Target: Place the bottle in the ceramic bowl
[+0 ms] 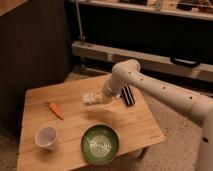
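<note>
The ceramic bowl (100, 144) is set on the worktop (142, 125) nearer than the pincer (98, 97), so only a short carry seems needed. The bottle (89, 98) is pinched sideways in the pincer and held clear of the wood, as is judged from the shadow beneath it.

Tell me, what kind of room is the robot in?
Probably a lab or workshop: a small wooden table on speckled floor, with a long metal rail behind. The gripper holds the bottle over the table.

arm — elbow high, forearm angled down | gripper (102, 95) — closed around the bottle (90, 98), held aloft
</note>
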You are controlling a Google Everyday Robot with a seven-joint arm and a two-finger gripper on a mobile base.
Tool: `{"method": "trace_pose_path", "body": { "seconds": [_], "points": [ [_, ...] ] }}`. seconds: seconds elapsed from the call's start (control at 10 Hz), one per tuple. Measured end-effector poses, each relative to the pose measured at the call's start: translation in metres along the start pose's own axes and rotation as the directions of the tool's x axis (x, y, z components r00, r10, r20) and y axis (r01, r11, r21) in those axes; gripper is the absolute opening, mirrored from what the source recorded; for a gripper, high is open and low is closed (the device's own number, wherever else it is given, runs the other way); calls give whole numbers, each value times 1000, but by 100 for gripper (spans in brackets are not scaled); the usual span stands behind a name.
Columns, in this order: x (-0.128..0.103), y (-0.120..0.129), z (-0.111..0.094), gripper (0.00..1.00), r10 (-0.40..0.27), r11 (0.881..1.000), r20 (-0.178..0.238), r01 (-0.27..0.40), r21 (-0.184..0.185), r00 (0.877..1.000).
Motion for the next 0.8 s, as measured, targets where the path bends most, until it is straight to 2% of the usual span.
{"method": "trace_pose_path", "body": {
  "seconds": [0.1, 0.3, 0.5, 0.8],
  "points": [
    [-9, -27, -16, 0, -2, 1000, 15, 1, 20, 1000],
    [-27, -57, -37, 0, -12, 997, 26, 10, 71, 1000],
    [-44, -76, -39, 0, -46, 985, 26, 41, 166, 999],
    [-54, -93, -29, 0, -117, 959, 23, 107, 261, 993]
  ]
}}
